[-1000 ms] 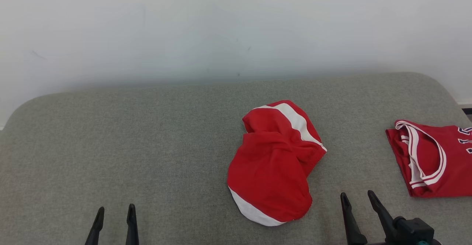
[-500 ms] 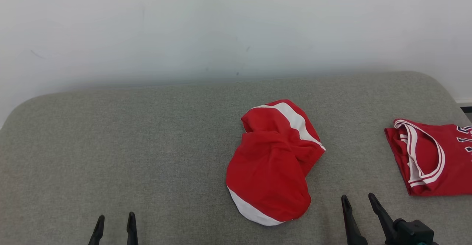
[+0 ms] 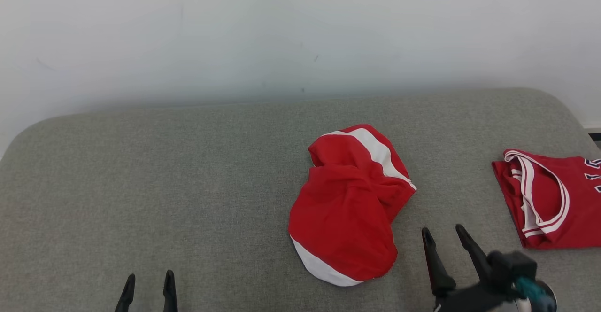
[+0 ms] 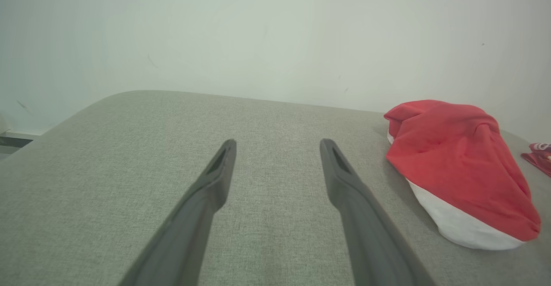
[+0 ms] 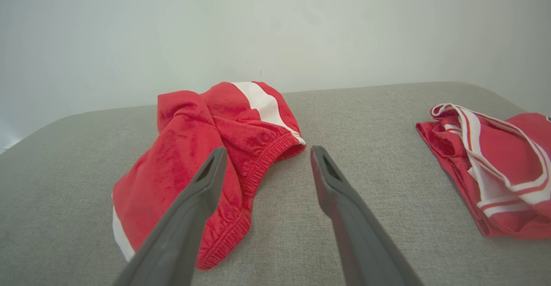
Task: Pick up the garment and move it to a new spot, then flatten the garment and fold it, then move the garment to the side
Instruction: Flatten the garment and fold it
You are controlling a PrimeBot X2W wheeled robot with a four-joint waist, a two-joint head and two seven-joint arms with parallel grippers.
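Cushion [image 3: 164, 185] stretches wide left of garment [image 3: 350, 208]; jersey [image 3: 549, 204] near right edge.

Head view downward, wrist views low and forward, sharing garment [image 3: 345, 208]

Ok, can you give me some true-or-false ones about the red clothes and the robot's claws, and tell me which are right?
1. The right claw is holding the red shorts. False: it is open and empty, just beside the shorts.
2. The red shorts lie crumpled on the grey cushion. True.
3. A red jersey lies apart from the shorts, on the robot's right. True.
4. The left claw is shut tight. False: its two fingers stand apart, over bare cushion.
5. The shorts are all red with no other colour. False: they have white bands.
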